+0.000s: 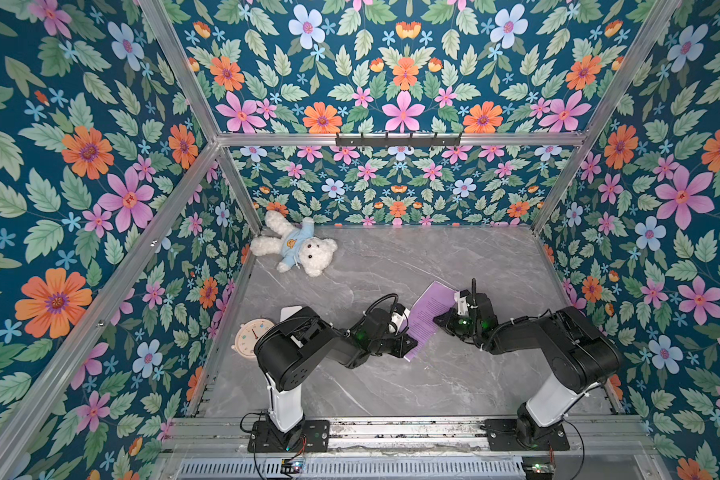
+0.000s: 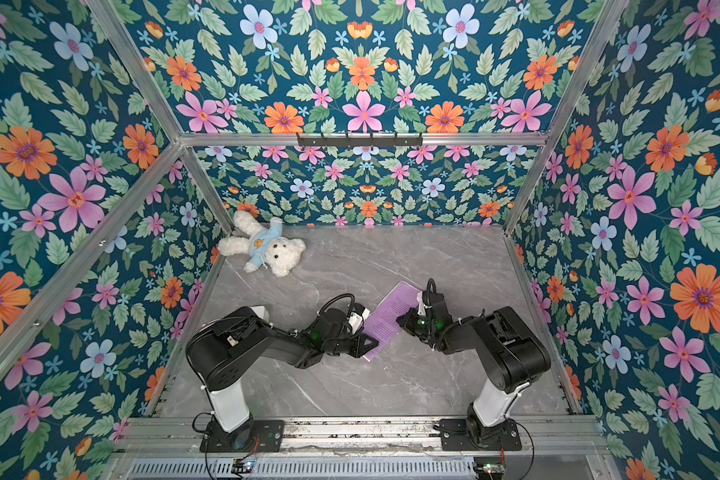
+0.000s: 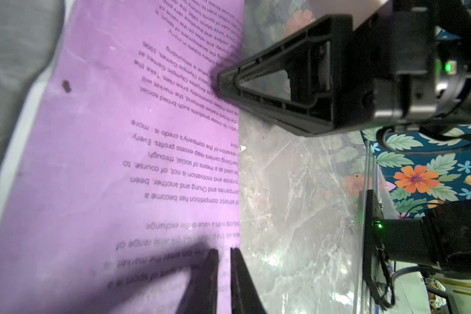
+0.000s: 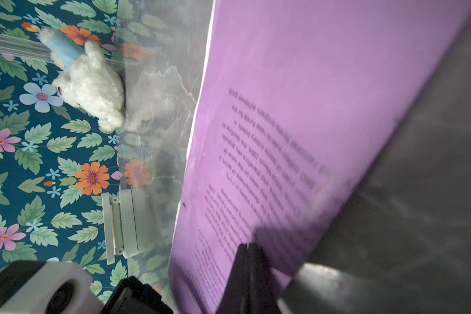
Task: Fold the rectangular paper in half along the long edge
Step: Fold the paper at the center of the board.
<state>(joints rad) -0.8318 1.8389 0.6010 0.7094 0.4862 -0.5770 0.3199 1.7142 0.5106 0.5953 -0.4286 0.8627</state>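
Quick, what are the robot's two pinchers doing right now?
Left gripper: almost closed at the edge of the rectangular paper, slim gap showing; grip cannot be told.
Right gripper: closed, sliding along the folded edge of the rectangular paper.

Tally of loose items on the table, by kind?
Paper: 1
Teddy bear: 1
Clock: 1
White box-like item: 1
Total: 4

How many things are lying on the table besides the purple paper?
3. A teddy bear in the far left corner; a round clock and a white box-like item, both partly covered by the left arm. The arms may hide more.
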